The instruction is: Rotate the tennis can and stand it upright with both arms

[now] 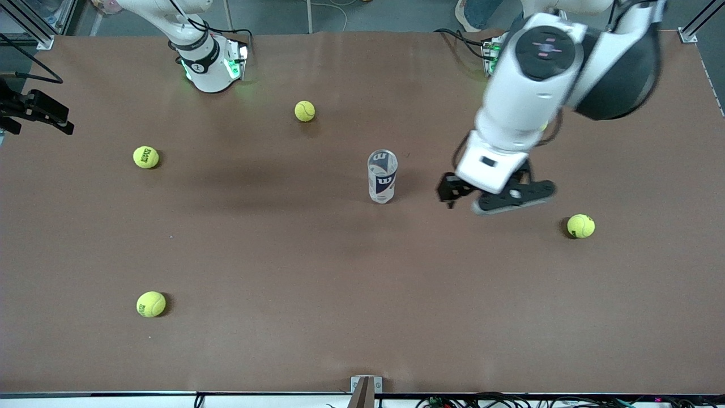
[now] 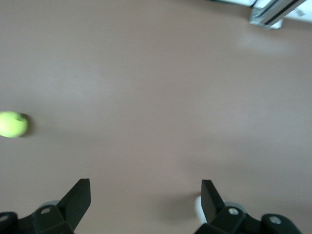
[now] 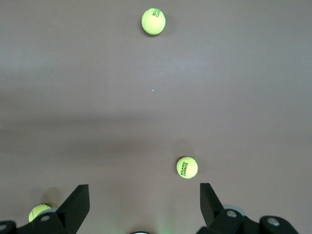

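- My left gripper [image 1: 453, 195], black and two-fingered, hangs released and empty over bare brown table [image 1: 283, 255], just beside the tennis can on the left arm's side; its wrist view shows both fingers [image 2: 78, 200] spread wide with mostly tabletop between them.
- That wrist view catches one blurred yellow-green tennis ball [image 2: 12, 124] at its edge and shows only a sliver of the can.
- My right gripper [image 3: 144, 204] is also released, fingers [image 3: 75, 204] apart over the table; the right arm waits, and the front view shows only its white base [image 1: 209, 62] and black gripper.
- The tennis can [image 1: 382, 177], a clear plastic tube with a white and navy W label, stands upright near the table's middle, seen whole only from the front.
- The front view shows five balls, one [image 1: 545, 126] mostly hidden by the left arm [image 1: 527, 96].
- The right wrist view shows three balls, one [image 3: 38, 212] partly hidden by a finger.
- I cannot tell whether the can holds anything.
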`<state>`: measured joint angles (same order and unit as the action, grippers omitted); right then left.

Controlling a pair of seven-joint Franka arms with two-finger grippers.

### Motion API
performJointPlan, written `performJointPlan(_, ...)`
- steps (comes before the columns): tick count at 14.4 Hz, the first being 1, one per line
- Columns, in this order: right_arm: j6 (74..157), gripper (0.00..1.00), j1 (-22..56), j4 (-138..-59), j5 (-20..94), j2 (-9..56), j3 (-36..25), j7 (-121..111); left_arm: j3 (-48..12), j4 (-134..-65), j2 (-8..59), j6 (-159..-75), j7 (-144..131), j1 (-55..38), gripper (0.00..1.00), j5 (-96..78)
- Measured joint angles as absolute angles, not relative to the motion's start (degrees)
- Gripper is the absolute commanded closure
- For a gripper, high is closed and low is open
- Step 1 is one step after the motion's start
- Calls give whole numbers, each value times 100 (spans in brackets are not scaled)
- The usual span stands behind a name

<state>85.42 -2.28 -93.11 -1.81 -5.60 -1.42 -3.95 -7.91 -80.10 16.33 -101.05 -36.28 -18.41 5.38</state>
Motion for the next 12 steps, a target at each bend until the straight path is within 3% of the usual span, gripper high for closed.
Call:
performJointPlan(5, 8421, 0, -227, -9315, 71, -561, -142, -394, -791, -8012, 1165, -9456, -1524, -610, 0, 222)
performJointPlan(12, 8351, 0, -222, -9315, 94, -562, -139, -394, -784, -8018, 753, -9267, -67, 343, 0, 214)
